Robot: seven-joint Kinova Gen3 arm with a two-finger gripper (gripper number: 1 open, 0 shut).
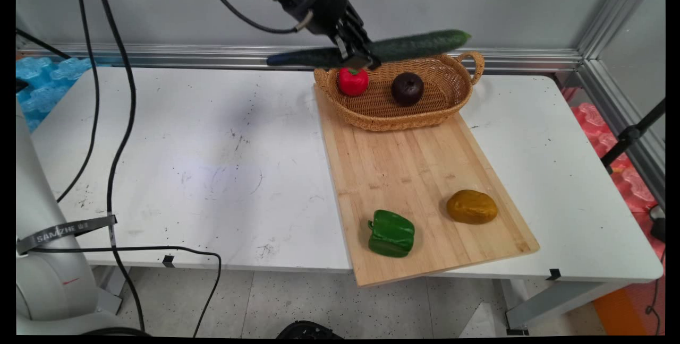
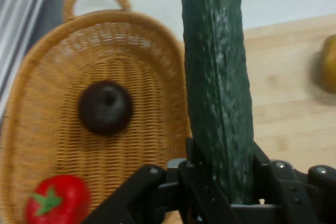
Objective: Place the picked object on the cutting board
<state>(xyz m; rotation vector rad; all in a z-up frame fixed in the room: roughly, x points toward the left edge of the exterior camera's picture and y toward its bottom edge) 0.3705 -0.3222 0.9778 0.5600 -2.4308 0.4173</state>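
Tool: the tool point(image 1: 357, 53) is clamping a long dark green cucumber point(image 1: 414, 45) near its middle, so the cucumber is hanging level and balanced rather than tipping.
Cucumber: it is being held in the air well above the wicker basket point(image 1: 462, 86), lying along the basket's length, touching nothing below.
Basket: it is sitting on the far end of the wooden cutting board point(image 1: 414, 169), holding a red tomato point(image 1: 353, 80) and a dark round fruit point(image 1: 407, 88), apart from each other.
Near the basket: a green bell pepper point(image 1: 392, 233) and a brownish potato point(image 1: 472, 206) are lying well away from it, at the board's near end.
Table: the white table point(image 1: 186, 163) is carrying the board.
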